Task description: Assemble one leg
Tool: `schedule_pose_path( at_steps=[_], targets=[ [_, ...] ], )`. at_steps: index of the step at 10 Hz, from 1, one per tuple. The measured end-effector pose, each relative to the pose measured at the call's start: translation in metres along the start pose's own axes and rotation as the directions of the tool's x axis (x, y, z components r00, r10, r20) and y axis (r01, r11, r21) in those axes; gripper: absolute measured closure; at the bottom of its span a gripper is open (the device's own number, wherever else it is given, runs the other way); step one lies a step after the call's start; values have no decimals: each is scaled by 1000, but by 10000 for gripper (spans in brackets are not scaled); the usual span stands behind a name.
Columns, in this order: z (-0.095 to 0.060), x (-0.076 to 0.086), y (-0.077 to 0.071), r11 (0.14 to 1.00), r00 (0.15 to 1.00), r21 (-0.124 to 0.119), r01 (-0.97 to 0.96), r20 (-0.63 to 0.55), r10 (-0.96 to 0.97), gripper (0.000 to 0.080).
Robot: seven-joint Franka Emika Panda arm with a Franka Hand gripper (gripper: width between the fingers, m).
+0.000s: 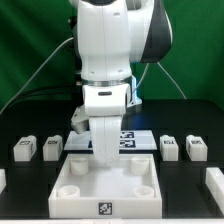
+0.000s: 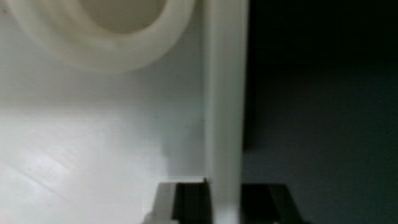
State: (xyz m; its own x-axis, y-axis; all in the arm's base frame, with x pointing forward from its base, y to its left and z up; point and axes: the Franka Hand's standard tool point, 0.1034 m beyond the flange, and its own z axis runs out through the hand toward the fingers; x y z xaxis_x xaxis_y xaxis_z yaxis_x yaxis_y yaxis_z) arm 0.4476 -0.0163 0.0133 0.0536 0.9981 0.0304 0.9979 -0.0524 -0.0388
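Early stage of assembling one leg, as judged from both views. The hand (image 2: 226,205) is lowered at the far edge of the square tray piece (image 1: 60,195), the arm hiding the contact in the exterior view. In the wrist view its two dark fingertips (image 2: 185,203) stand one on each side of the thin rim wall (image 2: 224,100), close against it, so the hand appears clenched on that wall rather than on any leg. A round corner socket (image 2: 107,30) shows on the tray floor beside the wall, and it is empty.

All four legs rest loose on the tabletop (image 1: 25,205), apart from the tray piece: the outer left leg (image 1: 24,150) and inner left leg (image 1: 50,148) on the exterior view's left, the inner right leg (image 1: 170,147) and outer right leg (image 1: 196,149) on its right. The sockets visible in the exterior view also carry nothing.

Judgement: nothing is yet joined. Left to do are releasing the tray piece, picking one leg, carrying it to a socket and seating it.
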Motion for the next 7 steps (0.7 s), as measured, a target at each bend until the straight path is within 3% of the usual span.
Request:
schedule_pose_path(
  at_steps=[4,5,7],
  targets=[
    [0,1,0,1000,1000,-1,0,-1,0,739],
    [0,7,4,1000,1000,-4,8,-5,-8,739],
    [-1,39,15,999,999,-19,38,-29,-39,739]
  ],
)
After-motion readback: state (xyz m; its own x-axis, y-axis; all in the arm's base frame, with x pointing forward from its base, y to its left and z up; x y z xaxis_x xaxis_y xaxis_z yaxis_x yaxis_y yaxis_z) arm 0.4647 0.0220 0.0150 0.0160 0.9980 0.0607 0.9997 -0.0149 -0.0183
